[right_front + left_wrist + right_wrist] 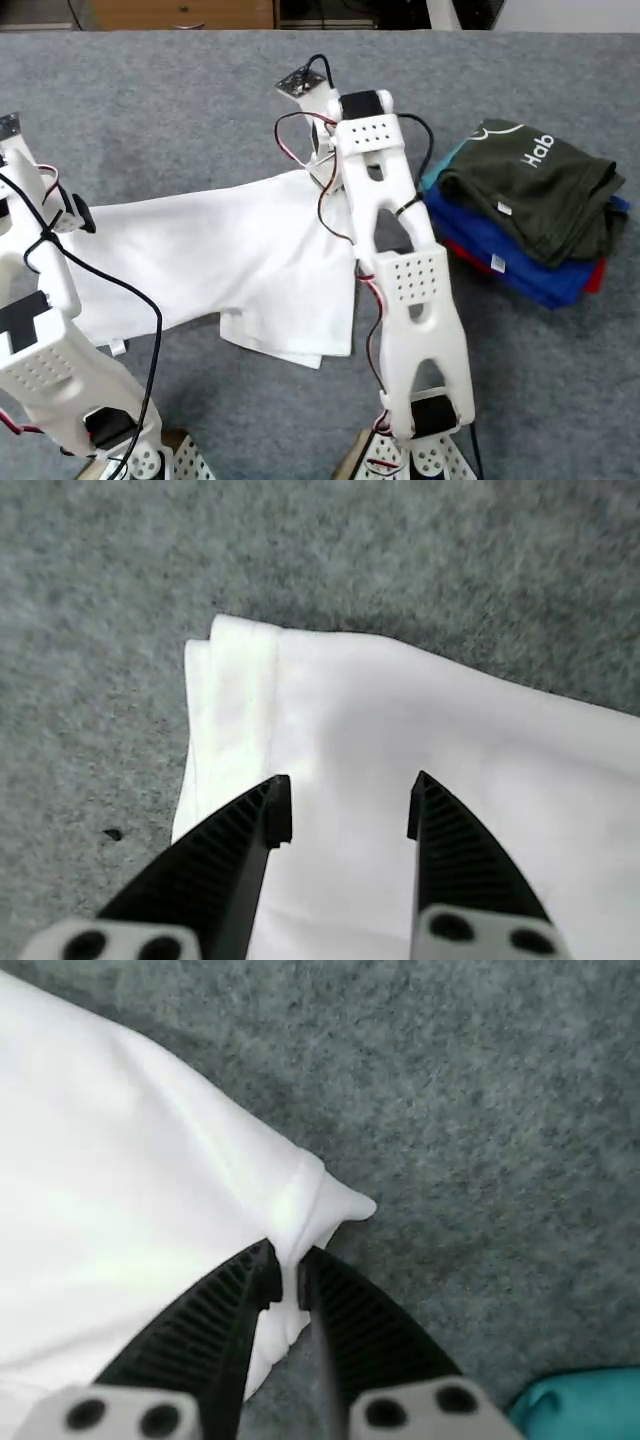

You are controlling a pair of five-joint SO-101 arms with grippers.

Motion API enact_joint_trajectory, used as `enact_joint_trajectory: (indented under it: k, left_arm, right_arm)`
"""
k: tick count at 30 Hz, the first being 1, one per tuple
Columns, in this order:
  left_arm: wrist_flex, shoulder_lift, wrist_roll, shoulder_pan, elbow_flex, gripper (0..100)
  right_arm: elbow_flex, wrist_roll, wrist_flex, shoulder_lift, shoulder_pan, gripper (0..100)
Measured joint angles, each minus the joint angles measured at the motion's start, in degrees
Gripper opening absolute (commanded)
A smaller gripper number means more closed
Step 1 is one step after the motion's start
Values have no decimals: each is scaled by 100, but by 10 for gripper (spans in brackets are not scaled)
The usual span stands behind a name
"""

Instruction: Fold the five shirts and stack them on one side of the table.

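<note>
A white shirt lies partly folded across the middle of the grey table. My right gripper is shut on the white shirt at its far right corner, with a pinch of cloth between the black fingers; in the high view that arm stretches from the near edge to the corner. My left gripper hangs open just above the shirt's left end, near its hemmed edge, with nothing between its fingers. The left arm stands at the table's left side.
A stack of folded shirts sits at the right: dark green on top, then teal, blue and red. Grey felt covers the table around the shirt. Wires loop off both arms.
</note>
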Motion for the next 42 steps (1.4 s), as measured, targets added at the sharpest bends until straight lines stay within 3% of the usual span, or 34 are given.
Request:
enact_joint_trajectory:
  k: [7,10,15,20,29,34,42]
  left_arm:
    - [-598,44,0,-9,9,170]
    - [-607,185,70,-18,18,80]
    - [123,176,-44,-18,-114,193]
    - [237,176,-88,-273,-220,199]
    - [-870,958,-211,-396,-220,160]
    - [-905,1319,-229,-290,-642,16]
    - [-914,1424,-220,-299,-1204,28]
  right_arm:
    - [-914,396,703,290,-123,228]
    - [-923,501,703,290,-114,220]
    - [-800,501,703,-53,-9,217]
    - [-202,510,703,-853,105,217]
    - [607,791,703,-1670,105,217]
    - [668,905,703,-1670,132,217]
    - [668,905,703,-1670,132,217]
